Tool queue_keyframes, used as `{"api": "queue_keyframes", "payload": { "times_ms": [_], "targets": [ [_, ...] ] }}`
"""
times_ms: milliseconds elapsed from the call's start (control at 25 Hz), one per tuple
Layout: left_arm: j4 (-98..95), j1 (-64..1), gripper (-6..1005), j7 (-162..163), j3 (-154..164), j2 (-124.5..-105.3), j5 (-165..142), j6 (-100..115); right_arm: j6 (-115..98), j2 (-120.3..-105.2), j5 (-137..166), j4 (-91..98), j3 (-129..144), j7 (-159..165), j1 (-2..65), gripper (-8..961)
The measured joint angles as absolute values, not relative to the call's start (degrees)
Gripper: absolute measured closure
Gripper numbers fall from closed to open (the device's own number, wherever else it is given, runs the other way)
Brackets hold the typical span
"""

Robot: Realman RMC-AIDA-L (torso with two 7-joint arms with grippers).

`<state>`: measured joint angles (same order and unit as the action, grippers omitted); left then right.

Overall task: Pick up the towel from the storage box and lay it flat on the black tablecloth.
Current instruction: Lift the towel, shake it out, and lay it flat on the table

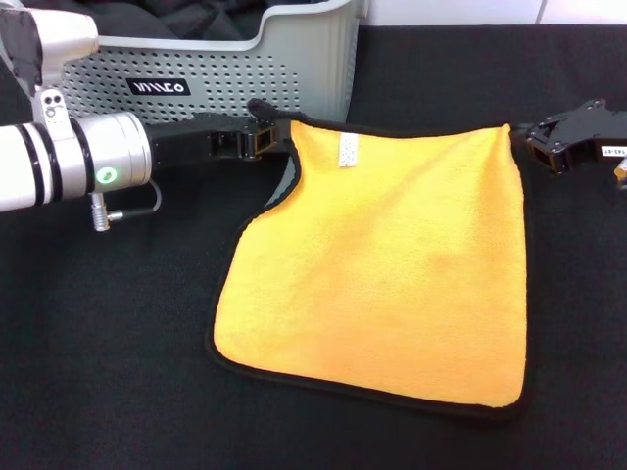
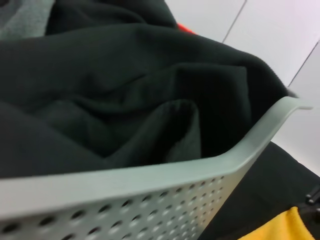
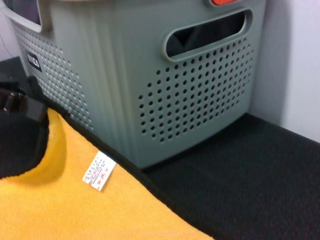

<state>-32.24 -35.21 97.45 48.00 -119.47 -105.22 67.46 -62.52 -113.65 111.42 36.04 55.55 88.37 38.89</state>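
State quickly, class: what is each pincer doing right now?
Left pincer: closed on the towel's corner.
Right pincer: at the other far corner; closed on it.

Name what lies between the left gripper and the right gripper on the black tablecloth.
The towel, yellow face up, spans the stretch between the left gripper and the right gripper on the black tablecloth; the head view shows it.

Pale wall [image 1: 470,12] along the far edge, plain and white, crossed by a thin dark seam at far right. Same wall [image 2: 280,35] seen close, with thin grey joint lines slanting across it. Even, soft light throughout, without hard shadows.
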Motion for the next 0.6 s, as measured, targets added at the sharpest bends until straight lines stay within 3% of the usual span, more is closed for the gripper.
{"api": "queue_keyframes", "payload": {
  "times_ms": [600],
  "targets": [
    [-31.0,-35.9,958,95.7,48.1,-119.63,-105.8,63.2,-60.1,-113.81,112.5,35.5,57.2,88.6,39.5,810]
  ]
}}
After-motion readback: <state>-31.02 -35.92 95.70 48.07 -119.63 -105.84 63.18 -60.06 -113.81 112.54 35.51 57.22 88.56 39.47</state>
